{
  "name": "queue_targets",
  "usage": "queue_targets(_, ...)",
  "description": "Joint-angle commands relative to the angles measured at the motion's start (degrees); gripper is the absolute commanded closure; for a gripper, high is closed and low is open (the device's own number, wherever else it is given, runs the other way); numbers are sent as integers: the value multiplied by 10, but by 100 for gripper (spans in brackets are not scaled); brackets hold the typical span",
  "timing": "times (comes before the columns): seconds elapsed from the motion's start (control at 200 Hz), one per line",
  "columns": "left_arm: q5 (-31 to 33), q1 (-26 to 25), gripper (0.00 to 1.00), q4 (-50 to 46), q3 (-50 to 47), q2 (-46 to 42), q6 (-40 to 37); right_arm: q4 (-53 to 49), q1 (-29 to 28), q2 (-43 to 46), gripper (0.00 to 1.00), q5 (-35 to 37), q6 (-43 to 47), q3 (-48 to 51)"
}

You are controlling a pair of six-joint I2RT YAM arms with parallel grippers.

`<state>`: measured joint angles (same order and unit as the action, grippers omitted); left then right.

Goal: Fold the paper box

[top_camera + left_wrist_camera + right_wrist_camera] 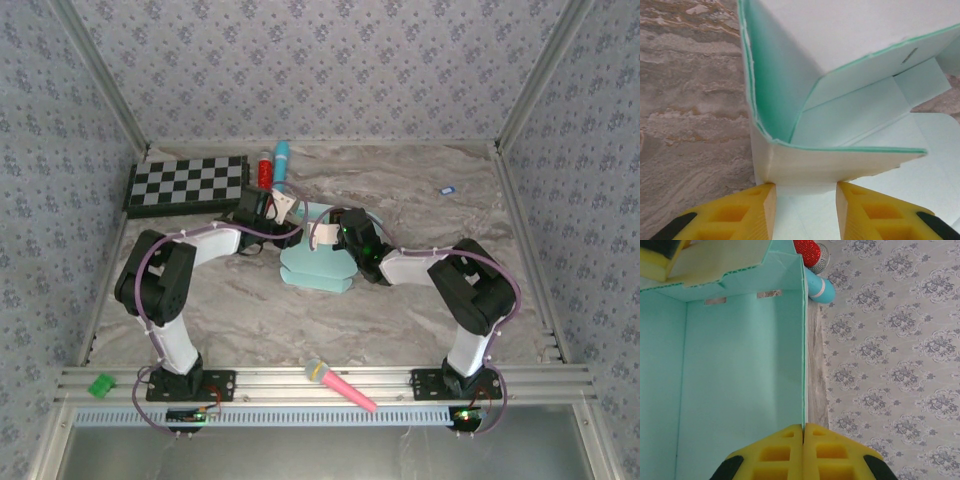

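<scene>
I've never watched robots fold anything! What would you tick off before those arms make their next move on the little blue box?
1. Hold of the right gripper: shut on a side-wall edge of the paper box: ok.
2. Contact of the left gripper: jaws apart, a folded corner of the box just ahead of them: cannot tell.
3. Side wall standing upright from the floor panel: ok.
4. Flaps tucked in: the two slots in the far wall look empty: not ok.
5. Room beyond the box: the cyan tube and the red item lie close to its far corner; whether they touch it: cannot tell.
</scene>
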<state>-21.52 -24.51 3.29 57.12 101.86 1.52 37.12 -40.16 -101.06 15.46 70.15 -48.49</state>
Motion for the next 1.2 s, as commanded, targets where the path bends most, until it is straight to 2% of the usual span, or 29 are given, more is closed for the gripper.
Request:
queue_targets(0.0,29,-3,62,28,-10,-20,-3,-9,-8,-7,100,-6,4,-9)
queue_targets(0.375,35,2,57,29,-52,-88,-31,-8,-5,-7,100,-9,4,-6)
queue_targets(0.72,-7,50,55,35,-82,-140,-17,-6,-4,-11,100,-10,5,-8)
queue_targets(1.014,16,73,59,54,-66,-102,26,-5,-4,-17,100,-10,6,-10)
queue_targets(1.194,-55,70,61,43,-37,-51,-9,-6,-5,-18,100,-11,8,-13)
